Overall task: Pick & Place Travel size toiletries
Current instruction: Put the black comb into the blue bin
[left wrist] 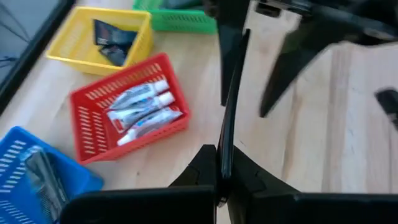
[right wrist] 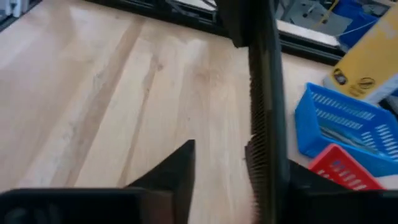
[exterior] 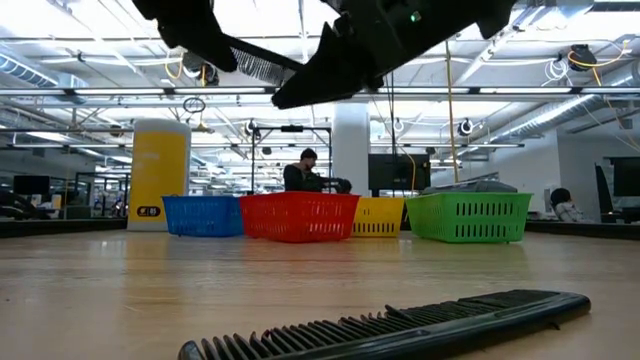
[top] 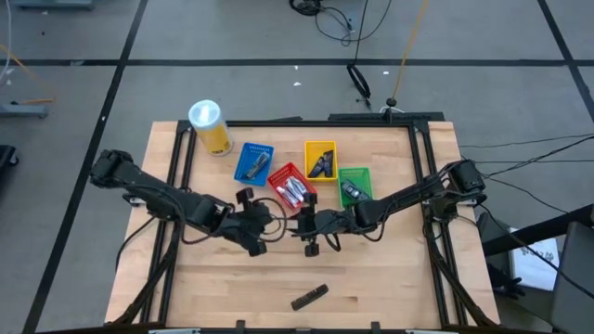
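Warehouse-lit bench [top: 390, 269]: a black comb [right wrist: 264, 118] hangs mid-air between both arms, above the boards in front of the red basket [top: 290, 181]. Left gripper [left wrist: 221, 168] pinches one end; right gripper's [right wrist: 239, 168] fingers stand spread around the other, apparently a handover. Another comb [top: 309, 297] waits near the front edge.

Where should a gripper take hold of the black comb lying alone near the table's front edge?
Around the middle of the comb, pinching across its narrow width from straight above. It lies flat, long and thin on the table, with bare wood on both long sides for the fingers.
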Available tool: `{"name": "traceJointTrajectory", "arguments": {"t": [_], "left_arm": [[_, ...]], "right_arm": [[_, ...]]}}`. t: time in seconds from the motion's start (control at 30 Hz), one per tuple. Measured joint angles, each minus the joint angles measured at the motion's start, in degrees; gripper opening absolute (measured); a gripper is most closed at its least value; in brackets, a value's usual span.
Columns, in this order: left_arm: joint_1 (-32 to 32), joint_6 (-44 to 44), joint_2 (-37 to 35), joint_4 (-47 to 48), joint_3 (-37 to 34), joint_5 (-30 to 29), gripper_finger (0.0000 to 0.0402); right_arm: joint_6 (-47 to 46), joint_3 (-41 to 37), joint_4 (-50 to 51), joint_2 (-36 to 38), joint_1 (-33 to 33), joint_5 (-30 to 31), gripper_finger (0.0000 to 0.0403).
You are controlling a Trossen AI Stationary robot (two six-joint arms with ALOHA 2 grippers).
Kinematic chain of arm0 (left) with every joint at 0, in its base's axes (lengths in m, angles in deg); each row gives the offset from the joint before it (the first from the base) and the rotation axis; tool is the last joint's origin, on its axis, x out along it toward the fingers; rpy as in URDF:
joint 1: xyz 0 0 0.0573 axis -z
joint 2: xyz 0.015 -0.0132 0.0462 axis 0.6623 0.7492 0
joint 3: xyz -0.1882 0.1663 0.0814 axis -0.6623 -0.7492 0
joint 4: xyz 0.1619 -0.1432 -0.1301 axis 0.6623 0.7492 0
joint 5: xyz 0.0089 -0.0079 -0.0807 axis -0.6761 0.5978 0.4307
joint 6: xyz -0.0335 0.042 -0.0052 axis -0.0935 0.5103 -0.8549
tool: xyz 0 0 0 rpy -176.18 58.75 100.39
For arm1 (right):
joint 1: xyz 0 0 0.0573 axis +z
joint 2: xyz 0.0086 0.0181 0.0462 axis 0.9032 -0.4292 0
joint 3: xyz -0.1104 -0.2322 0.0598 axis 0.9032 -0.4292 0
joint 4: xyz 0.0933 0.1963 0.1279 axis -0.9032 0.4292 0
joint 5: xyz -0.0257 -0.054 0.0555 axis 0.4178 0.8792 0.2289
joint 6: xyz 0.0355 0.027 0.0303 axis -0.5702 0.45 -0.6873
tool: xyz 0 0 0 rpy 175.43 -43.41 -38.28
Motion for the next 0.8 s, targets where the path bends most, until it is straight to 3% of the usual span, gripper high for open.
{"name": "traceJointTrajectory", "arguments": {"t": [0.17, 0.33, 0.53, 0.67, 0.8], "left_arm": [[0.8, -4.2, -3.0, 8.1, 0.1, -4.5, 0.0001], [0.3, -11.8, -4.5, 19.8, -0.2, -11.2, 0.0001], [-1.9, -30.6, -4.4, 33.2, -2.1, -18.0, 0.0001], [-6.8, -35.4, -4.0, 28.9, -7.6, -15.6, 0.0001], [-13.4, -30.8, -4.1, 16.9, -15.9, -10.5, 0.0001]], "right_arm": [[0.2, 0.0, 3.4, 3.8, 0.3, 2.3, 0.0188], [-1.0, -0.1, 10.6, 9.8, 0.5, 4.0, 0.022], [-6.1, -0.2, 19.2, 17.0, 0.4, 6.0, 0.0227], [-7.5, -2.0, 19.1, 20.8, 0.6, 5.8, 0.0223], [-7.4, -5.0, 17.2, 23.8, 0.4, 6.1, 0.022]]}}
